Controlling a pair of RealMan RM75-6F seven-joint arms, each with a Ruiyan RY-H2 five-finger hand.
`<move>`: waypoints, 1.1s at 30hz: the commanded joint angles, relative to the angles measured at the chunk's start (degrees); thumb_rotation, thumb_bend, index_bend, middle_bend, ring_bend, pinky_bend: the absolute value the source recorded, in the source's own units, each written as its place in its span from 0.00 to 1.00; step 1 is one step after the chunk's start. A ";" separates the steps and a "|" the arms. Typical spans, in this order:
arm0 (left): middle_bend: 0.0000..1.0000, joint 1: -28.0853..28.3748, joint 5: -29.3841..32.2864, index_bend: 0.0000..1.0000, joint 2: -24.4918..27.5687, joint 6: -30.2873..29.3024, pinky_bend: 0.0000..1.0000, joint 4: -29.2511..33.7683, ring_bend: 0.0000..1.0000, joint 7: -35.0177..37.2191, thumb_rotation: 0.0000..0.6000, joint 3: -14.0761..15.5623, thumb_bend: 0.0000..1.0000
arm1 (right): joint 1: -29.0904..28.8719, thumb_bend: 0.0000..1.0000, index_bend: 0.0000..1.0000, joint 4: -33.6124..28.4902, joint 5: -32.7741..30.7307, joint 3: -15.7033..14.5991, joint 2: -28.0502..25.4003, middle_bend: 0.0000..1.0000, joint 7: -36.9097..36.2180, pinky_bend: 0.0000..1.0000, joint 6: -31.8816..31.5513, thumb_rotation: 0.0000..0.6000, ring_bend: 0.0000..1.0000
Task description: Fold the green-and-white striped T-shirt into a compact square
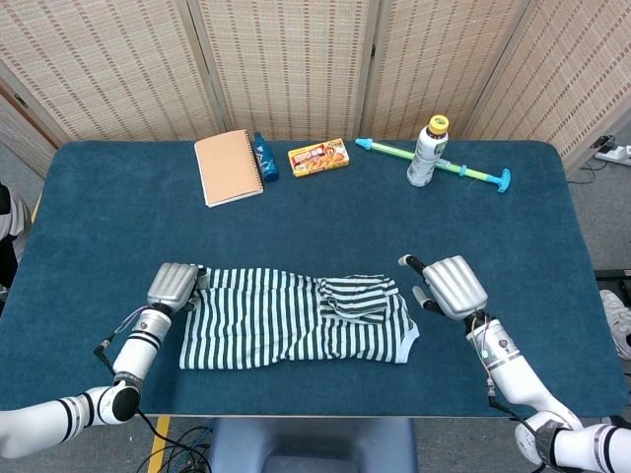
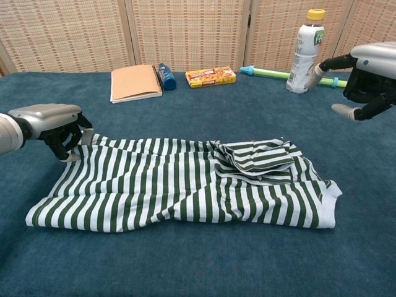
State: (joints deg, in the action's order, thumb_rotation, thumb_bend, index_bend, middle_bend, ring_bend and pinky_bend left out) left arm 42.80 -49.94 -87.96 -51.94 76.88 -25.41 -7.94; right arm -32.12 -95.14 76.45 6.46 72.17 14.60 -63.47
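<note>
1. T-shirt point(image 2: 185, 185): the green-and-white striped garment is laid flat as a wide band on the blue worktop point(image 1: 315, 212), between the two hands, with one sleeve area already bunched and folded over on the side nearer the right hand point(image 2: 371, 80).
2. Left hand point(image 2: 52, 127): it is set at the far corner of the shirt on its own side, fingers curled down toward the fabric edge. Whether cloth is actually pinched is not clear, though the fingertips can be seen at the shirt's edge in the chest view.
3. Right hand: it is held above the worktop, apart from the shirt's hem end, fingers loosely spread with nothing in them.
4. Step judged to be in hand: a grasp of the corner under the left hand, ahead of a fold across toward the right hand.
5. Risk: if only the top layer is caught, the layers could be separated on lifting and a lopsided fold produced.
6. Risk: with the end nearer the right hand left unpinned, the whole shirt could be dragged across the worktop rather than folded.
7. Risk: the bunched sleeve could be trapped inside the fold, so that a lumpy, uneven square results.
</note>
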 commanded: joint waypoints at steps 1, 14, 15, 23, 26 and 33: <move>0.78 -0.13 -0.89 0.60 -0.76 -0.96 0.94 -0.87 0.79 0.73 1.00 -0.34 0.35 | 0.09 0.46 0.27 0.08 0.11 0.08 -0.02 0.96 -0.14 1.00 -0.10 1.00 1.00; 0.81 0.90 1.48 0.64 -1.95 -1.98 0.94 -3.30 0.81 -0.64 1.00 -3.30 0.37 | 0.43 0.46 0.27 -0.08 0.49 0.52 -0.18 0.96 -0.37 1.00 -0.54 1.00 1.00; 0.81 1.06 2.30 0.64 -1.95 -1.92 0.94 -3.45 0.81 -1.34 1.00 -3.47 0.37 | 0.45 0.46 0.27 -0.11 0.50 0.55 -0.18 0.96 -0.37 1.00 -0.55 1.00 1.00; 0.81 2.06 8.58 0.60 -2.29 -1.73 0.94 -4.54 0.81 -6.12 1.00 -4.18 0.37 | 0.57 0.46 0.27 -0.31 0.48 0.61 -0.22 0.96 -0.15 1.00 -0.48 1.00 1.00; 0.81 1.95 8.53 0.56 -2.73 -2.13 0.94 -5.01 0.81 -5.41 1.00 -4.45 0.37 | 0.59 0.46 0.27 -0.38 0.42 0.66 -0.18 0.96 -0.02 1.00 -0.45 1.00 1.00; 0.79 1.07 7.05 0.12 -3.35 -3.77 0.94 -5.90 0.79 -3.64 1.00 -4.50 0.36 | 0.68 0.46 0.27 -0.55 0.33 0.74 -0.16 0.96 0.19 1.00 -0.47 1.00 1.00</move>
State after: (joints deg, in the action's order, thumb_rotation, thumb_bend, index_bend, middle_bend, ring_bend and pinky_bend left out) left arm 44.23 -42.44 -91.26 -55.30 70.98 -29.62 -12.37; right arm -31.43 -95.69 76.78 7.20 72.01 14.78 -63.94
